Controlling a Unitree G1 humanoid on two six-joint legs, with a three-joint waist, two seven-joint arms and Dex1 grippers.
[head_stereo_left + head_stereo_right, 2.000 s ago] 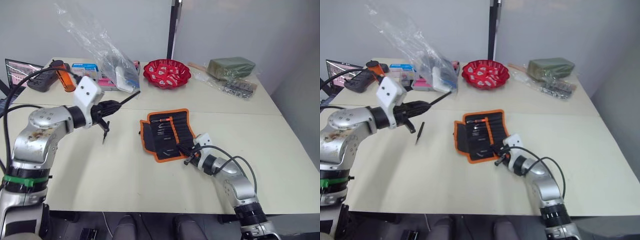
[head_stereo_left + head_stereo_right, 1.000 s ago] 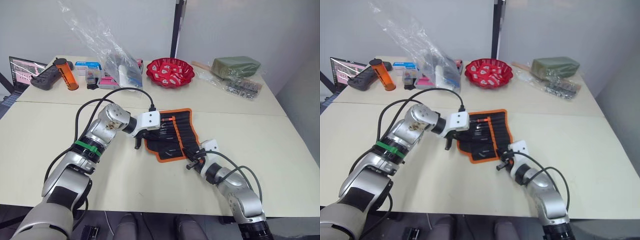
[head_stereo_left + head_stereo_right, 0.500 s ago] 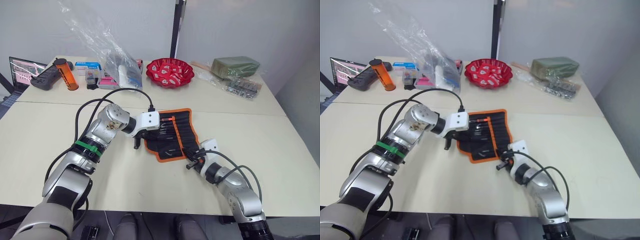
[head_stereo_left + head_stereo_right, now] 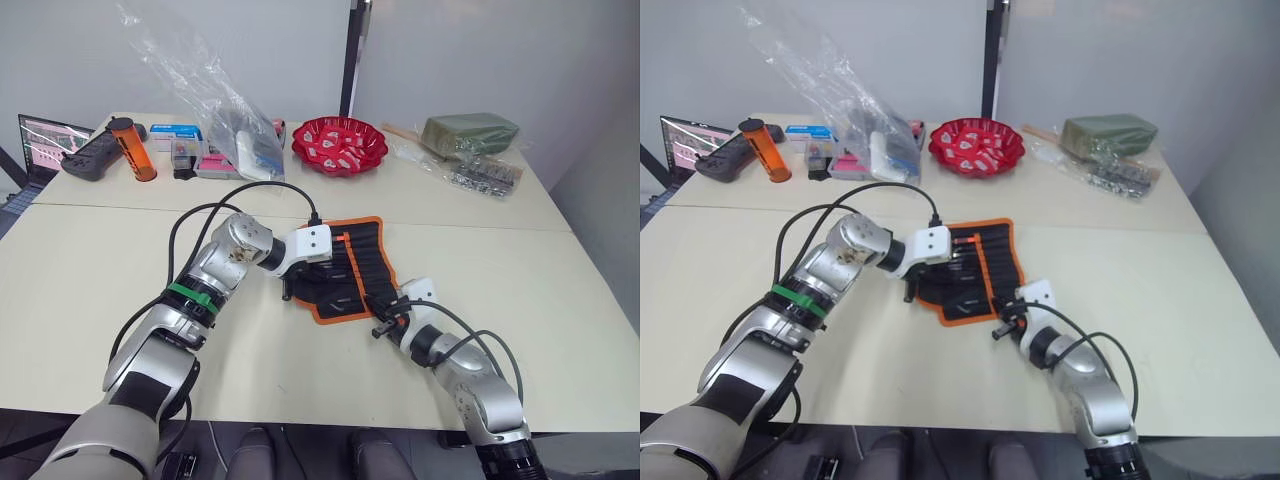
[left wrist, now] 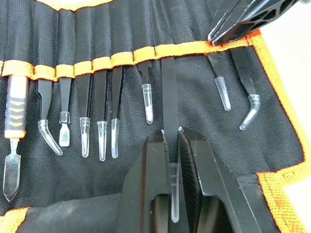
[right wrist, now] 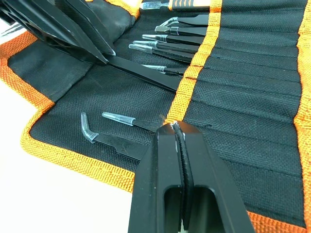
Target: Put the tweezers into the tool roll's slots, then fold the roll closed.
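Two grippers work on the roll (image 4: 340, 268), which lies open near the middle of the table (image 4: 100, 260). The left gripper (image 5: 171, 145) is clamped on a tweezer (image 5: 170, 111) whose far end sits in a slot (image 5: 167, 51) under the orange band. The right gripper (image 6: 174, 131) appears pinched on that band near the roll's front edge. Other tweezers (image 5: 99, 104) sit in neighbouring slots.
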